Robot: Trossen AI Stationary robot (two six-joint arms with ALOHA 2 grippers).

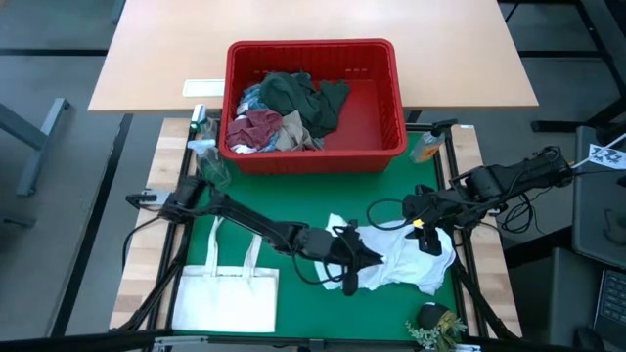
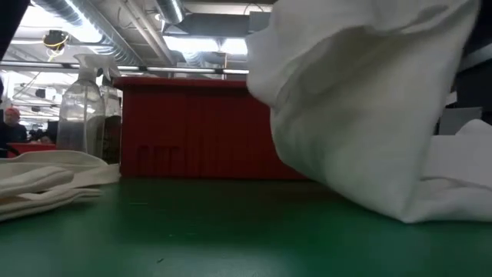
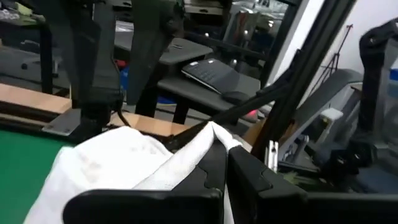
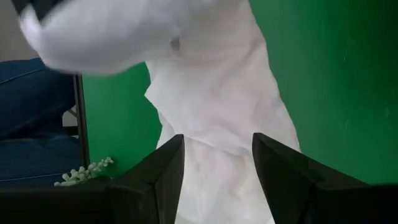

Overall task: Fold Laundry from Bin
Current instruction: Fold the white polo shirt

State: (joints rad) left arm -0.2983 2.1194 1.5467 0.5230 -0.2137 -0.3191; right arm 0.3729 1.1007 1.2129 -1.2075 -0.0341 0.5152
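Note:
A white garment lies crumpled on the green mat, right of centre. One part of it is raised, and in the low view that part shows as a tall drape. My left gripper reaches in level from the table's left and is shut on this garment. My right gripper hangs open above the garment's right part, pointing steeply down, with the cloth below its fingers. The red bin stands at the mat's far edge, holding dark green, maroon, beige and bluish laundry. My left gripper pinches a raised ridge of the white garment between its two shut fingers. The fingers come in level from the table's left. The pinched cloth is lifted off the mat, while the garment's right part stays on it. Whether the ridge is an edge or a fold cannot be told.
A flat white tote bag with handles lies at the mat's near left. A clear spray bottle stands left of the bin and an orange-tinted bottle to its right. A small sprig lies at the near right corner.

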